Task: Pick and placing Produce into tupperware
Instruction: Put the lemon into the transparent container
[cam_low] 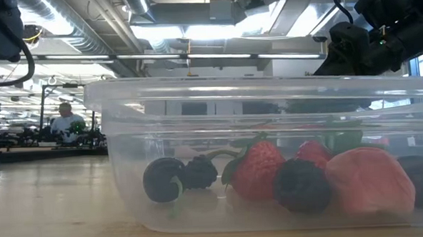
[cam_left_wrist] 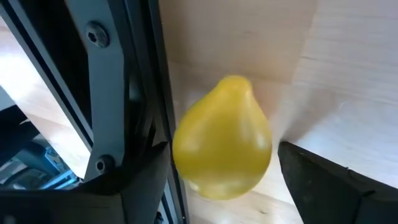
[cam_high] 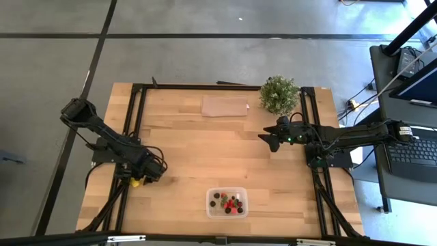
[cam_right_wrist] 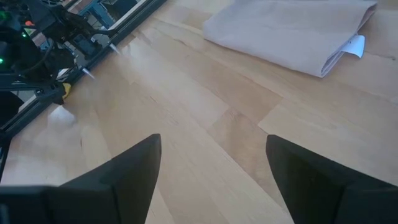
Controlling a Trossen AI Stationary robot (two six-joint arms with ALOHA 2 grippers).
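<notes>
The yellow pear lies on the wooden table beside the black frame rail, near the table's left edge. My left gripper is low over it and open, one finger on each side. The clear tupperware stands near the table's near edge. It holds red strawberries and dark berries. My right gripper hovers open over bare wood right of the table's middle, far from the tub. My left gripper has the pear between its open fingers, which come from above, slanting. One finger stands right against the pear's side; whether it touches cannot be told. A gap shows between the pear and the other finger. The pear rests on the table.
A bushy green potted plant stands at the far right corner. A folded brownish sheet lies at the far edge, also in the right wrist view. Black frame rails run along both table sides. Bare wood fills the middle.
</notes>
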